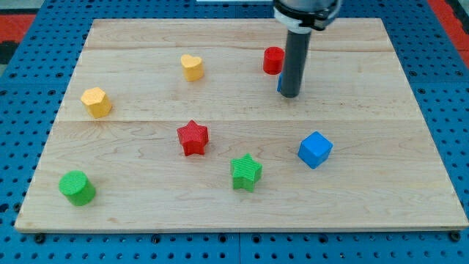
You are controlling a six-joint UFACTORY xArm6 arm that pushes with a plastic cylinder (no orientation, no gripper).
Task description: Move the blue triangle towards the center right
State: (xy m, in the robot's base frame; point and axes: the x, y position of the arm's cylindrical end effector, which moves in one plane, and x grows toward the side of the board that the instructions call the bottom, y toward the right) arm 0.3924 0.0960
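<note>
my tip against mostly hidden blue block

We have only one view here, a camera set above and in front of the wooden board, looking down at it on a slant. The board's near edge runs along the view's bottom and its far edge along the view's top, and its sides draw in toward the far end. We are close enough that the board fills nearly the whole frame, with a margin of blue pegboard on the left, right and near sides. The arm's rod enters from the top, its upper part cut off, so the camera probably sits opposite the arm.
</note>
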